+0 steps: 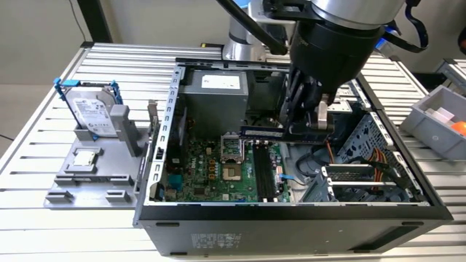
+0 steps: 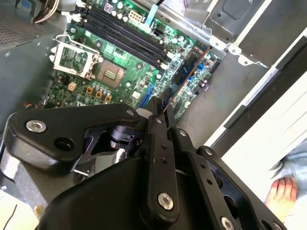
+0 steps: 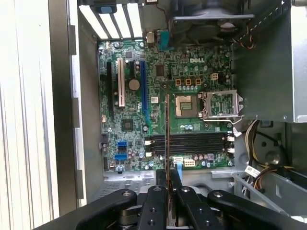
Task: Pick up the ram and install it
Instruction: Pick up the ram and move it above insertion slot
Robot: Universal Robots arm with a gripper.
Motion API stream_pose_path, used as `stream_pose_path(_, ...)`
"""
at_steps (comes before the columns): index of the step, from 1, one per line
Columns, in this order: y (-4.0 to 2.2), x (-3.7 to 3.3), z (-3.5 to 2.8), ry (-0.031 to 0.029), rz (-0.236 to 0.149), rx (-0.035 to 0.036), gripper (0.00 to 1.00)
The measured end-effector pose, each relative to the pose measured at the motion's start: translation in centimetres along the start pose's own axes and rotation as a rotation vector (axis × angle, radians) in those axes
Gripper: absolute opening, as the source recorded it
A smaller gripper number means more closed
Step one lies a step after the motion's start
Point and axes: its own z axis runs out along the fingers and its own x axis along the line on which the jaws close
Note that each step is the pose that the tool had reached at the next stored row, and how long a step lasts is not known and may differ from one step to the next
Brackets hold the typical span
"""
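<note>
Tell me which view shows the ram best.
The second wrist view: the ram shows its broad face with dark chips, clamped in the gripper. In the first wrist view the ram is edge-on, a thin line; the exterior view shows the ram lengthwise over the open computer case.

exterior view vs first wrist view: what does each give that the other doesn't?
Exterior view: the hard drive and CPU chip on the grey fixture at the exterior view's left, and a grey bin at its right.
First wrist view: the white expansion slot, seen face-on.
Both: the gripper shut on the ram above the motherboard and its memory slots.
</note>
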Motion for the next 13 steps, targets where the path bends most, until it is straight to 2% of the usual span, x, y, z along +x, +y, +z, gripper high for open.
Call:
stream_pose_path(5, -0.39, -0.32, -0.01, 0.0000, 0.000, 0.0000, 0.00)
stream_pose_path(13, -0.70, -1.36, -0.02, 0.0001, 0.000, -0.0001, 0.00)
